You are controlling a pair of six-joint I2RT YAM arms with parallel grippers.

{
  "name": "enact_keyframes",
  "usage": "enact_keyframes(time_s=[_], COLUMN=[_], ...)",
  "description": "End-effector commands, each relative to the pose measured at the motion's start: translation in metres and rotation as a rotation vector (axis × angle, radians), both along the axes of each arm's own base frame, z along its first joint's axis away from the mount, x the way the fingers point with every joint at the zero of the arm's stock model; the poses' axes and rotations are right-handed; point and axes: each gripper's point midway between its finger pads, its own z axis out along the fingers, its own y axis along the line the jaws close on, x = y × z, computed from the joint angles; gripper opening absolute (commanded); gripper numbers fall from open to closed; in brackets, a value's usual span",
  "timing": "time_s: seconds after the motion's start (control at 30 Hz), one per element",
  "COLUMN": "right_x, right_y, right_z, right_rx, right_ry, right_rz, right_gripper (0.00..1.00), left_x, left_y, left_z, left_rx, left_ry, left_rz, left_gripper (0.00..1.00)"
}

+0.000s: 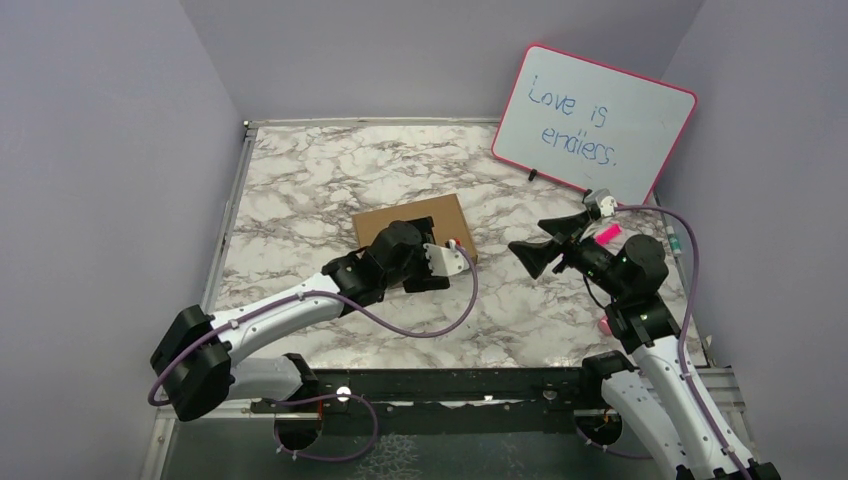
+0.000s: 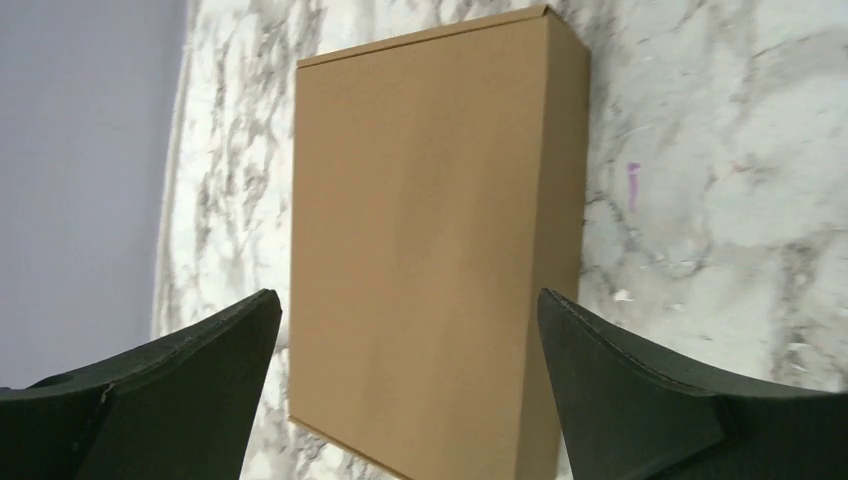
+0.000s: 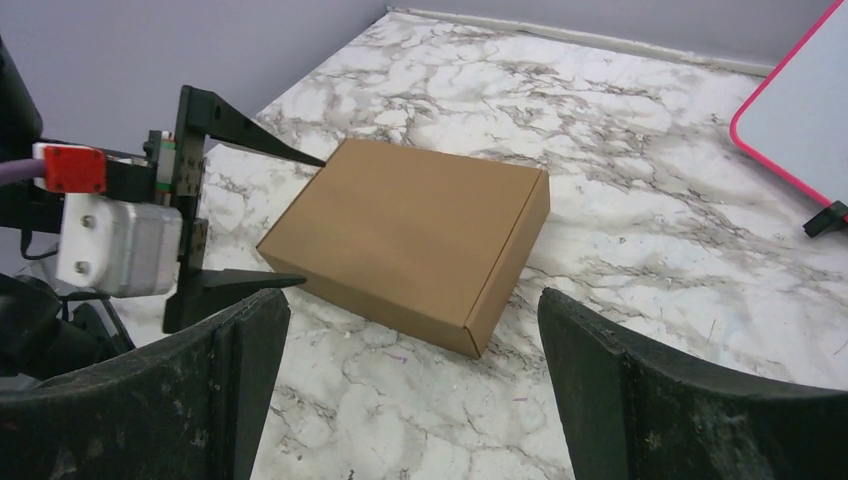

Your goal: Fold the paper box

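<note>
Below box (image 1: 408, 216): marble-look table (image 1: 330, 170), lilac walls (image 1: 100, 150)

You'll find the paper box (image 2: 430, 250) is plain brown cardboard, matt and smooth; your tabletop (image 2: 720, 200) shows a grey-veined marble finish, faintly sheened; the fingers (image 3: 640, 400) look matt black plastic, slightly scuffed; upper right, the whiteboard (image 1: 595, 120) is glossy.
</note>
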Motion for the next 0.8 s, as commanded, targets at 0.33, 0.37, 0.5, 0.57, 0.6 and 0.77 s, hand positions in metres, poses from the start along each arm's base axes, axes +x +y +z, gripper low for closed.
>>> enact_keyframes(time_s=[0.33,0.37,0.5,0.57,0.6,0.77], right_x=[0.018,0.018,0.022,0.023,0.024,0.025], right_y=[-0.030,-0.033,-0.052,-0.062,-0.068,-0.098], right_z=[-0.002,-0.001,0.000,0.001,0.000,0.004], right_rx=[-0.036,-0.038,-0.056,-0.067,-0.075,-0.114], right_ry=[0.053,0.055,0.061,0.057,0.062,0.072], right_rz=[-0.207,-0.224,-0.338,-0.395,-0.426,-0.590], right_gripper=[1.00,1.00,1.00,1.00,1.00,1.00], left_x=[0.025,0.032,0.058,0.066,0.068,0.064], left_y=[0.037,0.046,0.087,0.110,0.120,0.175], left_z=[0.027,0.030,0.040,0.044,0.044,0.056], left_rx=[-0.399,-0.429,-0.585,-0.675,-0.721,-0.871], left_ry=[0.187,0.201,0.228,0.252,0.270,0.243], left_rz=[0.364,0.410,0.618,0.701,0.735,0.902], left_gripper=[0.99,0.99,0.99,0.99,0.99,0.99])
